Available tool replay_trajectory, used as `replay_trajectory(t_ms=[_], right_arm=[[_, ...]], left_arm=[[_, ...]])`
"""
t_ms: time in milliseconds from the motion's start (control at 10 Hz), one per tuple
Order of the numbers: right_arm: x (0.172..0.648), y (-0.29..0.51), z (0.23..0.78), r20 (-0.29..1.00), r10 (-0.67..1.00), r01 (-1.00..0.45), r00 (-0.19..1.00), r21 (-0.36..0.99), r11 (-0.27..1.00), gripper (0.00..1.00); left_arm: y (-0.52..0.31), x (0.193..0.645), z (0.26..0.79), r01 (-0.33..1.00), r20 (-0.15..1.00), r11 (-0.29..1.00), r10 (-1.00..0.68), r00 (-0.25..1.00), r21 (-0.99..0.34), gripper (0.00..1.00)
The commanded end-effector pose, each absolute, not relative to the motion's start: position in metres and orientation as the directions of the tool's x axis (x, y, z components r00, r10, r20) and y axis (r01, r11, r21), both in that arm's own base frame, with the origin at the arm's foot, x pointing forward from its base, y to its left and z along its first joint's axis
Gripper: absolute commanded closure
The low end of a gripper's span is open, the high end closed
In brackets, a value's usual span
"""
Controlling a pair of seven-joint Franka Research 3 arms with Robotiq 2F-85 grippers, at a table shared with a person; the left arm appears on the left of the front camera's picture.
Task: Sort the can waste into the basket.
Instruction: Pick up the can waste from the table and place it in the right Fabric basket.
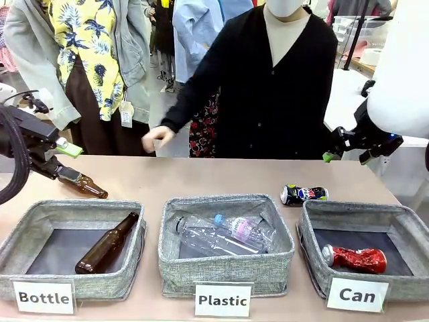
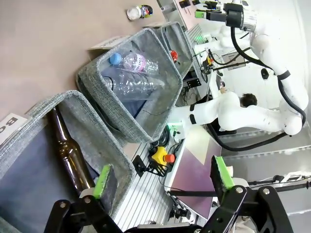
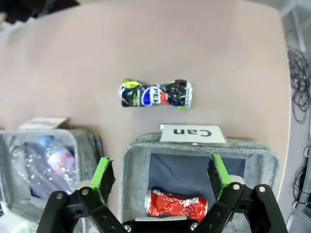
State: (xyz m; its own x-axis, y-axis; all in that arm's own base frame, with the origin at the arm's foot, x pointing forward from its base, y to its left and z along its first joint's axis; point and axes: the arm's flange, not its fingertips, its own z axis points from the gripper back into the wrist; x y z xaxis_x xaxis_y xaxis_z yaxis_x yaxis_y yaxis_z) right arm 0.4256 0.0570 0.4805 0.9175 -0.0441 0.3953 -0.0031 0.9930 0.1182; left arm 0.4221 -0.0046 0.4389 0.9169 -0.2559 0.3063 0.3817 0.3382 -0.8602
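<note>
Lying on its side, the crushed red can is found inside the Can basket, on the dark bottom and close to the wall on the robot's side. The second can, the dented black-blue Pepsi can, is seen outside this basket, on the tabletop just beyond its far left corner, also on its side. In the right wrist view a white card reading "Can" is seen between the basket's rim and the Pepsi can.

The right hand is held above the Can basket. Its two fingers are apart and nothing is gripped between them; the red can is seen below, between the two green pads.

The left hand is placed well apart from the Can basket, past the Plastic basket and the Bottle basket. Its fingers are also apart and nothing is held. A brown glass bottle lies on the tabletop just under this hand, and another brown bottle is leaned inside the Bottle basket. Clear plastic bottles are seen in the Plastic basket.
</note>
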Motion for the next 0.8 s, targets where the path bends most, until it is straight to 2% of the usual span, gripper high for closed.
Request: replay_trajectory(t_ms=[0,100,200,300,400,500,600,700], right_arm=[[0.444,0.059,0.478,0.402,0.054,-0.104,0.914,0.102,0.989,0.0],[0.471,0.066,0.48,0.406,0.19,-0.259,0.894,0.121,0.958,0.0],[0.49,0.07,0.481,0.409,0.395,-0.46,0.823,0.071,0.885,0.0],[0.511,0.068,0.48,0.417,0.629,-0.678,0.656,-0.041,0.734,0.0],[0.517,0.068,0.479,0.403,0.726,-0.774,0.558,-0.064,0.63,0.0],[0.526,0.066,0.476,0.39,0.872,-0.908,0.296,-0.17,0.384,0.0],[0.527,0.066,0.471,0.363,0.929,-0.96,0.065,-0.23,0.157,0.0],[0.526,0.068,0.465,0.335,0.939,-0.977,-0.075,-0.215,-0.002,0.0]], left_arm=[[-0.004,0.418,0.441,0.382,0.309,0.332,-0.252,0.917,-0.862,0.0],[-0.004,0.418,0.441,0.382,0.309,0.332,-0.252,0.917,-0.862,0.0],[-0.004,0.418,0.441,0.382,0.309,0.332,-0.252,0.917,-0.862,0.0],[-0.004,0.418,0.441,0.382,0.309,0.332,-0.252,0.917,-0.862,0.0],[-0.004,0.418,0.441,0.382,0.309,0.332,-0.252,0.917,-0.862,0.0],[-0.004,0.418,0.441,0.382,0.309,0.332,-0.252,0.917,-0.862,0.0],[-0.004,0.418,0.441,0.382,0.309,0.332,-0.252,0.917,-0.862,0.0],[-0.004,0.418,0.441,0.382,0.309,0.332,-0.252,0.917,-0.862,0.0]])
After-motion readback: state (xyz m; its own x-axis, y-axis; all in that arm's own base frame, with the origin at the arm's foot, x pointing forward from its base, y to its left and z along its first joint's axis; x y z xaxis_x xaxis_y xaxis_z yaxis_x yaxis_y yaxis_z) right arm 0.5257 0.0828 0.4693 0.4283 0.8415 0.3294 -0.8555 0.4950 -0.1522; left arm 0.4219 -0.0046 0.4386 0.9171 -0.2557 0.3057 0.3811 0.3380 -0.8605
